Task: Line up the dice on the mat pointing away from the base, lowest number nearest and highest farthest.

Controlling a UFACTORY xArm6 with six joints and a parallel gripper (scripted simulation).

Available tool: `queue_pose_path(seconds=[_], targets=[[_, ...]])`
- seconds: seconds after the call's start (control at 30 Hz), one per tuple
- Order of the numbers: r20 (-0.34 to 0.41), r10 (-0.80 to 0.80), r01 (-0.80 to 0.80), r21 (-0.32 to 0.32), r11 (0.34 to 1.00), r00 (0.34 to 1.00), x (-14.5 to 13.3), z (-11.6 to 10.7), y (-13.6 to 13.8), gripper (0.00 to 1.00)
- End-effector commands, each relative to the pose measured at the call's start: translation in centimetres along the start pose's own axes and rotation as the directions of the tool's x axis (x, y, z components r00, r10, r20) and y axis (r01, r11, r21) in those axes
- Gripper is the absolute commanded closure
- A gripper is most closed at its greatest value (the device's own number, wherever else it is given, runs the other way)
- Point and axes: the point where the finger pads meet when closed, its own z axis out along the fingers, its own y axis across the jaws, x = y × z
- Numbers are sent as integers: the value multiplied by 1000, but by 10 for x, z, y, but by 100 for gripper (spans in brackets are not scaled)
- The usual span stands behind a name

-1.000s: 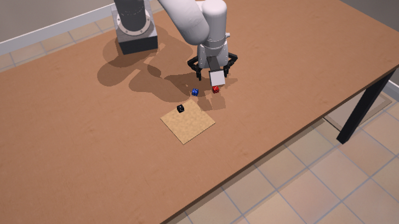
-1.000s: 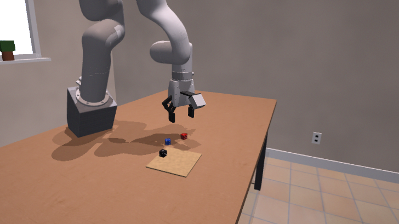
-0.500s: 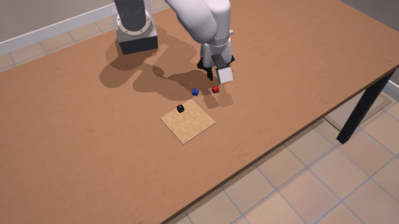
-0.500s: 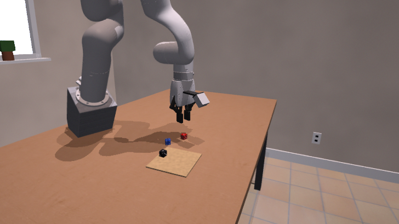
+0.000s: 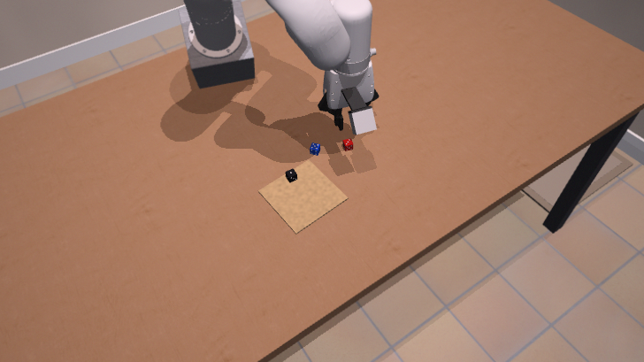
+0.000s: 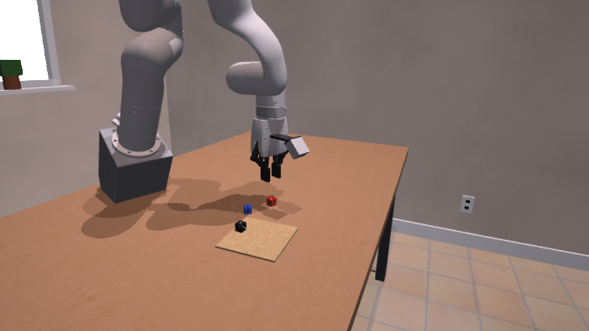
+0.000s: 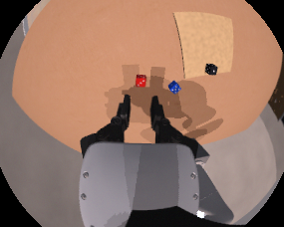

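Note:
A red die (image 5: 348, 144) (image 6: 271, 201) (image 7: 141, 81) lies on the table. A blue die (image 5: 314, 149) (image 6: 247, 209) (image 7: 174, 87) lies on the table between the red die and the tan mat (image 5: 303, 203) (image 6: 264, 244) (image 7: 204, 40), off the mat. A black die (image 5: 291, 175) (image 6: 240, 226) (image 7: 211, 69) sits on the mat close to its edge on the base side. My gripper (image 6: 270, 176) (image 7: 141, 102) is partly open and empty, above the table near the red die. The die numbers are too small to read surely.
The robot's base (image 5: 223, 70) (image 6: 134, 179) stands at the table's back edge. The blue die is close beside the red die. The arm's shadow falls across the table around both.

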Motion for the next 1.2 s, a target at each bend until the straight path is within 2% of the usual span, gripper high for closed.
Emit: queue_pose_path(seconds=[0.0,0.57,1.17], targets=[[-1,0,0,2,1000,1000,1,-1,-1,64],[-1,0,0,2,1000,1000,1,2,-1,64],[-1,0,0,2,1000,1000,1,20,-1,64]])
